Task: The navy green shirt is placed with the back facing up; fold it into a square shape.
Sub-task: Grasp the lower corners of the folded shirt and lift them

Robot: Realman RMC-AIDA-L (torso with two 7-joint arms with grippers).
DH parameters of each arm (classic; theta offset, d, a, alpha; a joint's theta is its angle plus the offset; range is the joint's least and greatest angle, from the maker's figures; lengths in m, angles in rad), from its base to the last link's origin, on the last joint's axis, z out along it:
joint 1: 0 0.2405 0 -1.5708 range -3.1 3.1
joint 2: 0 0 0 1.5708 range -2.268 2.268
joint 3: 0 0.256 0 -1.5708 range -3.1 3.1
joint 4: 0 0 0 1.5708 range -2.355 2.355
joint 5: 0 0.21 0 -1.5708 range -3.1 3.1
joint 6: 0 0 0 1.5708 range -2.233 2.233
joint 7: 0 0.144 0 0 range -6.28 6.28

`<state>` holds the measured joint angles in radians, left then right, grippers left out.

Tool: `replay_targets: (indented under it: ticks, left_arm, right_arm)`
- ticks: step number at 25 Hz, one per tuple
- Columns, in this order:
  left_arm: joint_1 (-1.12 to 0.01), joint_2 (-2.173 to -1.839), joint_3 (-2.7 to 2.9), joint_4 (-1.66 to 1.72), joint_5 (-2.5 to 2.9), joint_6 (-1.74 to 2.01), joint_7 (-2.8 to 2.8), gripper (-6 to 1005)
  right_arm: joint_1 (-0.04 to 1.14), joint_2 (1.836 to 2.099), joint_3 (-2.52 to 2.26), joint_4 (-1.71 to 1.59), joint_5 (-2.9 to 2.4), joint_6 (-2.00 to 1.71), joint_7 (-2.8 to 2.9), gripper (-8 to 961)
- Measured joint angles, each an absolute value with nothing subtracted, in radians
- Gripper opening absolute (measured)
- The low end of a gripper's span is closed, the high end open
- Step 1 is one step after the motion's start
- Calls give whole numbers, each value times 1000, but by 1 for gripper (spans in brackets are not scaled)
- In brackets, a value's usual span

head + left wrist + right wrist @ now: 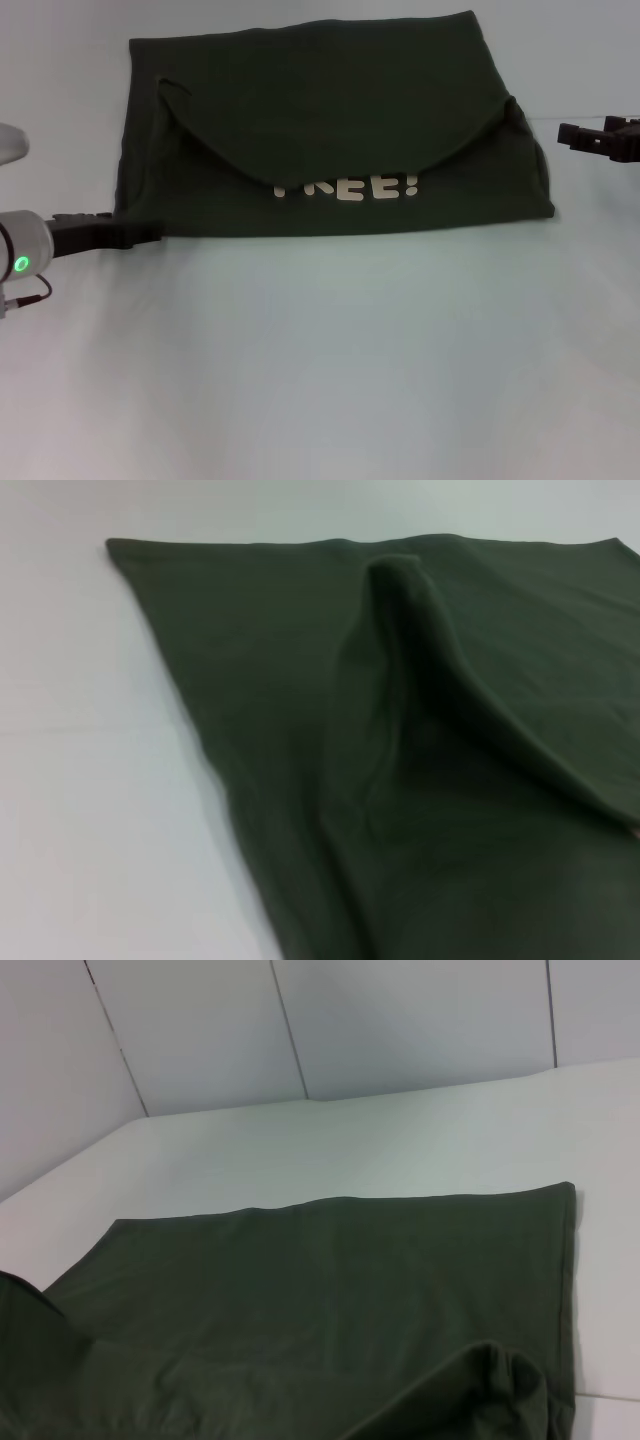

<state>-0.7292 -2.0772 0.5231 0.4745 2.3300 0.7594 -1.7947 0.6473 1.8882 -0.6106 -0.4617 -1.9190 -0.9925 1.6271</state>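
Now lying flat on the pale table (320, 380), toward its far side: navy green shirt (330, 130), already doubled over into a wide rectangle. Upper layer draped down in a curved flap over the middle, flap edge partly covering pale block lettering (350, 187) on the layer beneath. Small raised fold at the left end of the flap, seen as a soft ridge (400, 590) in the left wrist view. Plain olive cloth (330, 1290) filling the lower part of the right wrist view, with the white tabletop and grey panelled wall (300, 1030) behind.

Left gripper (135, 236) low at the shirt's near-left corner, tip right against the cloth edge; fingers are spread; cannot tell whether they are pinching fabric. Right gripper (575, 134) off the shirt's right edge, apart from the cloth, holding nothing; its fingers are spread too.
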Motion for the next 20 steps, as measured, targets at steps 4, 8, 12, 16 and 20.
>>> replay_targets:
  ticks: [4,8,12,16,20]
  left_arm:
    - [-733,-2085,532,474,2333,742,-1791,860]
    - [-733,-2089,553,470,2328,719,-1790,838]
    - [-733,-2090,553,468,2325,706,-1790,751]
    - [-733,-2089,554,467,2324,705,-1790,685]
    - [-733,-2089,554,466,2324,705,-1792,619]
  right_arm:
    - [646,1888,-611,-462,-1919,-992,1625,908]
    - [644,1888,-611,-462,-1920,-992,1623,908]
    - [644,1888,-611,-462,-1921,-992,1622,909]
    - [644,1888,-610,-462,-1921,-992,1621,908]
    - [643,1888,-611,-462,-1922,-992,1621,907]
